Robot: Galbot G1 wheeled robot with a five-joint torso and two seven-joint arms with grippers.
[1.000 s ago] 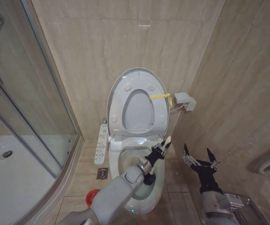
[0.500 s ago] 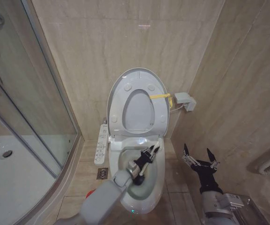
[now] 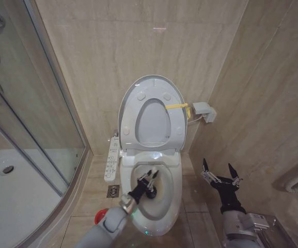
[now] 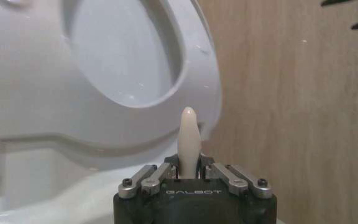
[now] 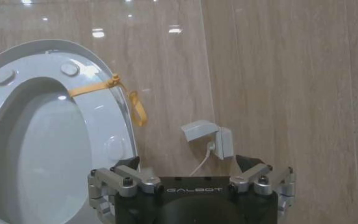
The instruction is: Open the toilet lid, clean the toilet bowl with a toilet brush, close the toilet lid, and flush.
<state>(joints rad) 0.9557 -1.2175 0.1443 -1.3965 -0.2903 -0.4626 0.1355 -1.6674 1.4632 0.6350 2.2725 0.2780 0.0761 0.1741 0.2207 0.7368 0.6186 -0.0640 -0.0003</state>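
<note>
Even overhead light, glare on wall tiles (image 5: 173, 30).

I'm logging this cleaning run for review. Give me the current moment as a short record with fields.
toilet lid: raised, leaning against the back wall
toilet bowl: open, stained inside
left gripper: over the bowl, shut on the toilet brush handle
right gripper: open, idle beside the toilet near the side wall
red holder: on the floor beside the bowl
</note>
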